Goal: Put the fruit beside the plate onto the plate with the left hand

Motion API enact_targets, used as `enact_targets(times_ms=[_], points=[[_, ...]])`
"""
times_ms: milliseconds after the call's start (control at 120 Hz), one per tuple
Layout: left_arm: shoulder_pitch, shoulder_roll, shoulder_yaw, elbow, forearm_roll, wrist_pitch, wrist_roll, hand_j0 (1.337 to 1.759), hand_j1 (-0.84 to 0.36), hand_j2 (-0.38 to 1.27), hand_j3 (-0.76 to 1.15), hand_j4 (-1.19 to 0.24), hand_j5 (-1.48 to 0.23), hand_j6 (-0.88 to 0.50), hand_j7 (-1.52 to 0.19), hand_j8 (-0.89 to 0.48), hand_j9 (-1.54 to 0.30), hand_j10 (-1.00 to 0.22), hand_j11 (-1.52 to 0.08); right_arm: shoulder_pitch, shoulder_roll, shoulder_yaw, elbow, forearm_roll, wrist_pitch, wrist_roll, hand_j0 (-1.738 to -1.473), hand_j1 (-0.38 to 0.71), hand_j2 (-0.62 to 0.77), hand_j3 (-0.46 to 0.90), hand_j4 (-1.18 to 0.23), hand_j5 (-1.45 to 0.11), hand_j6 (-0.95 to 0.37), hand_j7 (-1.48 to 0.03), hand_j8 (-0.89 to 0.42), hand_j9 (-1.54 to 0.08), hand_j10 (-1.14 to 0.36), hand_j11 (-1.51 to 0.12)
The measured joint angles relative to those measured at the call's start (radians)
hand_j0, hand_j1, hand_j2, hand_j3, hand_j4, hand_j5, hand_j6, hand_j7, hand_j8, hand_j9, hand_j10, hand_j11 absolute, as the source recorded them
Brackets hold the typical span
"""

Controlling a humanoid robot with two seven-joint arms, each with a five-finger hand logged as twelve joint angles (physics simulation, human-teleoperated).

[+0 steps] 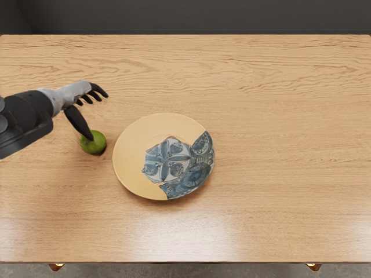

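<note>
1. My left hand (81, 104) hangs to the left of the plate (133, 145), a little farther from me than the fruit (94, 143). Its fingers (97, 90) are spread apart and grip nothing.
2. One long dark digit (78, 123) points down at the top of the fruit. From this angle I cannot tell whether it touches the skin or stops just short.
3. First risk, as I judge it: the fruit is round, so a push from that single digit could roll it away from the plate, out of my grasp.
4. Second risk: if I close the hand before the other fingers come around the fruit, it may squirt out sideways.
5. Third risk: if I carry it too low, it could knock the plate's rim and shove the plate across the table (261, 87).
6. The fruit is small, round, green and slightly glossy. It rests on the wood just left of the plate, near the rim but apart from it.
7. The plate is round and tan, with a blue-grey pattern on its right half, and nothing lies on it.
</note>
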Motion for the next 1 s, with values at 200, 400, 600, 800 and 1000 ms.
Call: enact_targets(times_ms=[200,400,600,800,1000], points=[[-0.056,-0.063,0.156,0.008,-0.038,0.033,0.0,1.658,0.0,0.06,0.0,-0.29,-0.38,-0.29,-0.38,-0.29,-0.38,-0.29,-0.38,0.0,0.0,0.0,0.0,0.0,0.0,0.0,-1.658,-0.32,0.0,0.0,-0.02,-0.03,-0.02,-0.03,-0.02,-0.03,-0.02,-0.03],[-0.084,-0.097,0.258,0.024,-0.075,0.076,0.0,1.658,0.0,0.06,0.0,-0.29,-0.38,-0.29,-0.38,-0.29,-0.38,-0.29,-0.38,0.001,0.0,0.0,0.0,0.0,0.001,0.0,-1.658,-0.32,0.0,0.0,-0.02,-0.03,-0.02,-0.03,-0.02,-0.03,-0.02,-0.03],[-0.088,-0.133,0.287,0.06,-0.082,0.102,0.0,1.658,0.0,0.06,0.0,-0.29,-0.38,-0.29,-0.38,-0.29,-0.38,-0.29,-0.38,0.001,0.0,0.0,0.0,0.0,0.0,0.0,-1.658,-0.32,0.0,0.0,-0.02,-0.03,-0.02,-0.03,-0.02,-0.03,-0.02,-0.03],[-0.086,-0.225,0.297,0.112,-0.105,0.113,0.0,1.658,0.0,0.06,0.0,-0.29,-0.38,-0.29,-0.38,-0.29,-0.38,-0.29,-0.38,0.001,0.0,0.0,0.0,0.0,0.0,0.0,-1.658,-0.32,0.0,0.0,-0.02,-0.03,-0.02,-0.03,-0.02,-0.03,-0.02,-0.03],[-0.085,-0.258,0.338,0.162,-0.124,0.146,0.0,1.658,0.0,0.06,0.0,-0.29,-0.38,-0.29,-0.38,-0.29,-0.38,-0.29,-0.38,0.001,0.0,0.0,0.0,0.0,0.0,0.0,-1.658,-0.32,0.0,0.0,-0.02,-0.03,-0.02,-0.03,-0.02,-0.03,-0.02,-0.03]])
